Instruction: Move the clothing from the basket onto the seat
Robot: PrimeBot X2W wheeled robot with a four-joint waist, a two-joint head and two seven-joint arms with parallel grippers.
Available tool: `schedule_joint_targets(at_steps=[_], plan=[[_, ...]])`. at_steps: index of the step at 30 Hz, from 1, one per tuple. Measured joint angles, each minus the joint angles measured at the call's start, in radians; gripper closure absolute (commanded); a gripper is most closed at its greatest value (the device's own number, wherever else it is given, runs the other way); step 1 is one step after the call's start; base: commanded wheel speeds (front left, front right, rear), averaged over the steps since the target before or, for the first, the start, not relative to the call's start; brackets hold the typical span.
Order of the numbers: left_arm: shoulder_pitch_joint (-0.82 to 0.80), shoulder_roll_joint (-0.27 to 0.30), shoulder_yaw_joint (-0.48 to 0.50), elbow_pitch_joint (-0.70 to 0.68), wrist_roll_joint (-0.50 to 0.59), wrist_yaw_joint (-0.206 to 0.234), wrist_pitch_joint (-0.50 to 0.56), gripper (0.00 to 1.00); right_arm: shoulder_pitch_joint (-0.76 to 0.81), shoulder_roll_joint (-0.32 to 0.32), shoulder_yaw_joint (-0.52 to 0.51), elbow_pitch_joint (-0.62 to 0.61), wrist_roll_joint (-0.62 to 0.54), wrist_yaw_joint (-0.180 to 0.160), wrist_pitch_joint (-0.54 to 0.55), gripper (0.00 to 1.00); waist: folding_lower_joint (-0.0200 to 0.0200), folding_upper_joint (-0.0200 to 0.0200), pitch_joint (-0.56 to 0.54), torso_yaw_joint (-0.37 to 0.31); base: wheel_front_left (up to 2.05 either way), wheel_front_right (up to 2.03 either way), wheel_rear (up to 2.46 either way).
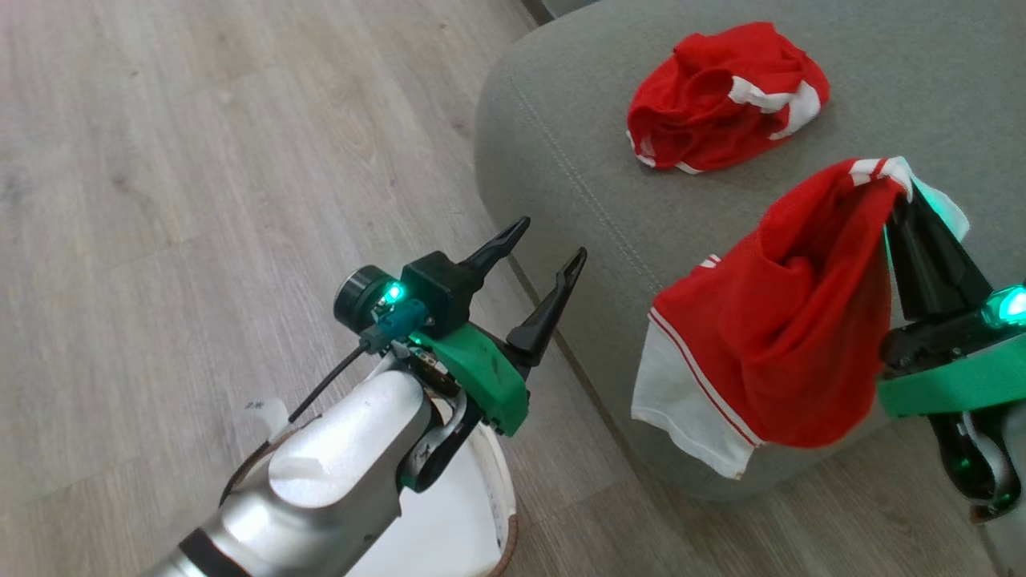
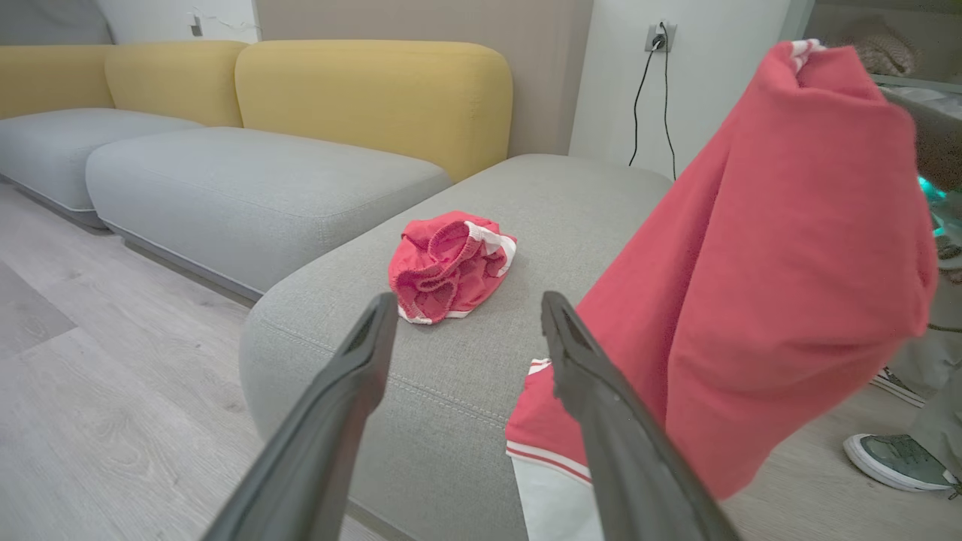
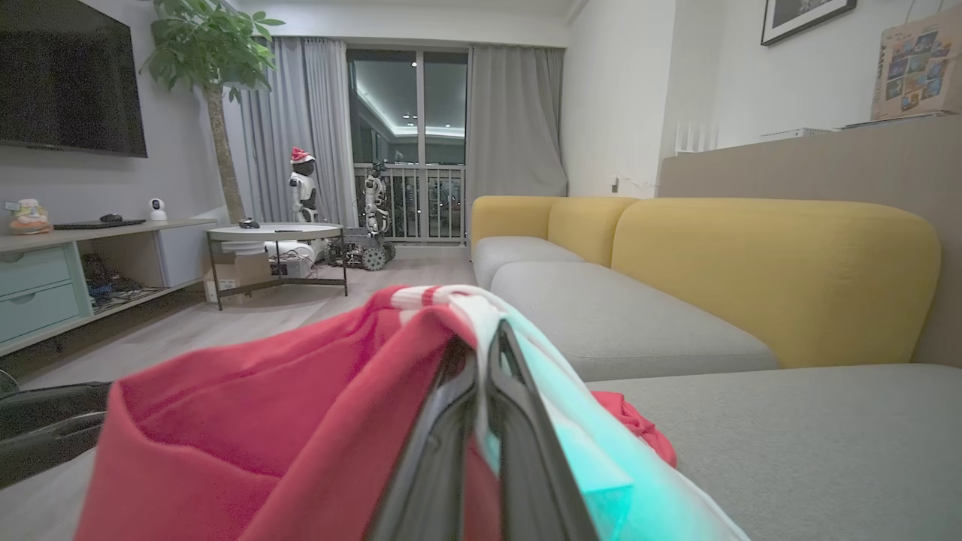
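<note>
Head view: the right hand (image 1: 902, 196) is clenched on the top fold of a thin red sports garment with white striped trim (image 1: 785, 336), which hangs from it over the front edge of the large grey-green fabric seat (image 1: 577, 144). A second red-and-white garment (image 1: 721, 96) lies crumpled farther back on that seat. The left hand (image 1: 551, 239) (opened wide, holding nothing) hovers above the cream-white plastic basket (image 1: 481, 489), beside the seat.

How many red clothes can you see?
2. One crumpled garment lies on the seat; the other garment hangs from the right gripper over the seat's edge. The basket is mostly hidden.
</note>
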Motion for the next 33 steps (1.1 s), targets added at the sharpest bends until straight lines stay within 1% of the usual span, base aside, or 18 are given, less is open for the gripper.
schedule_joint_targets(at_steps=[6,10,12,19,26,33], plan=[[-0.004,-0.003,0.001,0.011,0.000,0.000,-0.009,0.00,0.000,-0.001,-0.005,-0.012,0.007,0.000,0.000,1.00,0.0000,0.0000,0.018,-0.030,0.00,0.00,0.00],[-0.021,-0.005,0.001,0.018,0.007,0.000,-0.009,0.00,-0.012,-0.026,0.009,-0.023,0.018,0.000,0.000,1.00,0.0000,0.0000,0.039,-0.030,0.00,0.00,0.00],[-0.035,-0.005,0.002,0.023,0.008,0.000,-0.009,0.00,-0.043,-0.045,0.015,-0.024,0.029,0.000,0.000,1.00,0.0000,0.0000,0.051,-0.028,0.00,0.00,0.00],[-0.071,-0.015,-0.002,0.027,0.027,0.000,-0.008,0.00,-0.237,-0.157,0.017,0.016,0.054,0.000,0.000,1.00,0.0000,0.0000,0.104,-0.011,0.00,0.00,0.00],[-0.126,-0.053,-0.040,0.027,0.062,-0.001,0.007,0.00,-0.429,-0.268,0.040,0.124,0.103,0.000,0.000,1.00,0.0000,0.0000,0.180,0.010,0.00,0.00,0.00],[-0.204,-0.095,-0.068,0.044,0.089,-0.002,0.010,0.00,-0.602,-0.372,0.026,0.227,0.138,0.000,0.000,1.00,0.0001,0.0000,0.274,0.034,0.00,0.00,0.00]])
